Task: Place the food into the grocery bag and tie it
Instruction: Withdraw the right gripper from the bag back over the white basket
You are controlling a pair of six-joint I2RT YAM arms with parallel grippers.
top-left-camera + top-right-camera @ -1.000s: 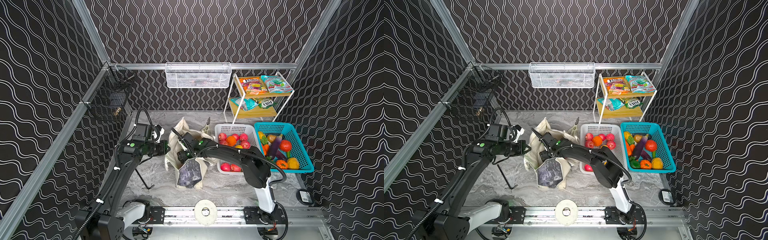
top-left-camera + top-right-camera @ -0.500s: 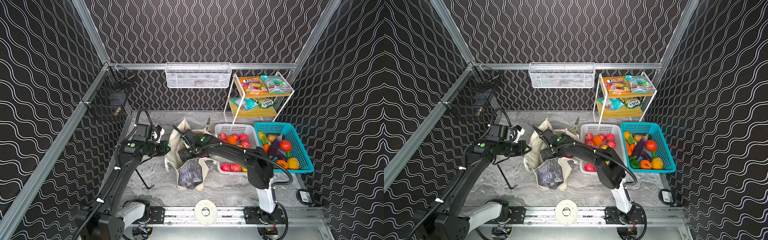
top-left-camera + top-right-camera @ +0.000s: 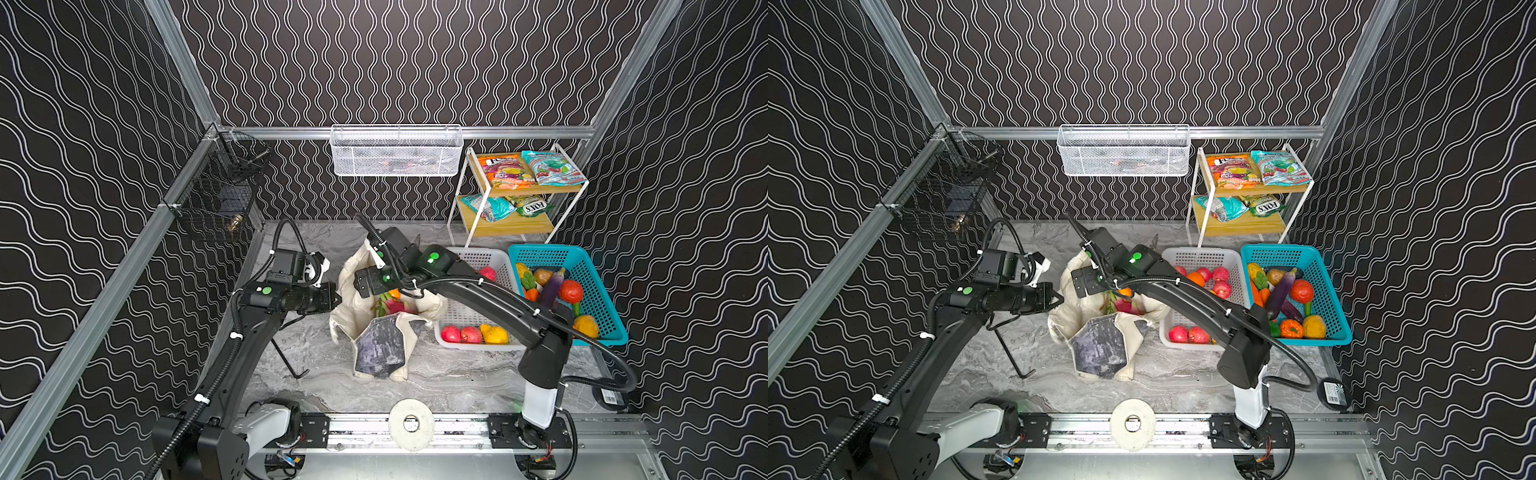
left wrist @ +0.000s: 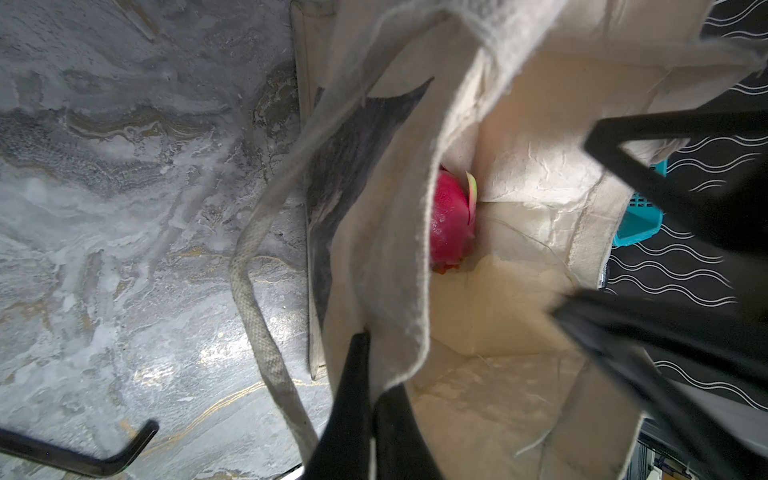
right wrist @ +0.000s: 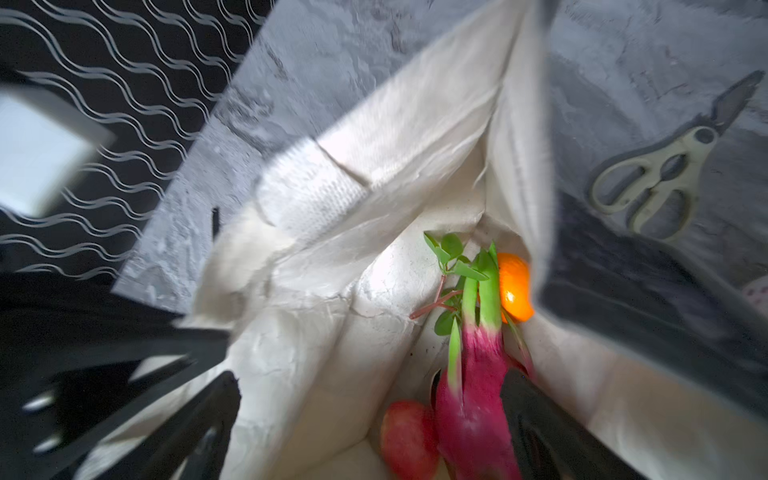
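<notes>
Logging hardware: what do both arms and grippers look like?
The left arm and right arm are slim, matte black, with white base links, green wrist lights, white cable ties and ribbed black hoses. Left gripper and right gripper: black, tapered fingers.

Left arm (image 3: 249, 345) and right arm (image 3: 490, 301): 2 units, matte black links, green indicator lights (image 3: 266, 290) on both. White base link (image 3: 538, 403) on each. Black corrugated conduit (image 3: 187, 424) fastened with white cable ties (image 3: 236, 335). Mounting rail (image 3: 457, 428) is silver aluminium. Left gripper (image 4: 370, 365) and right gripper (image 5: 368, 380): black fingers.
</notes>
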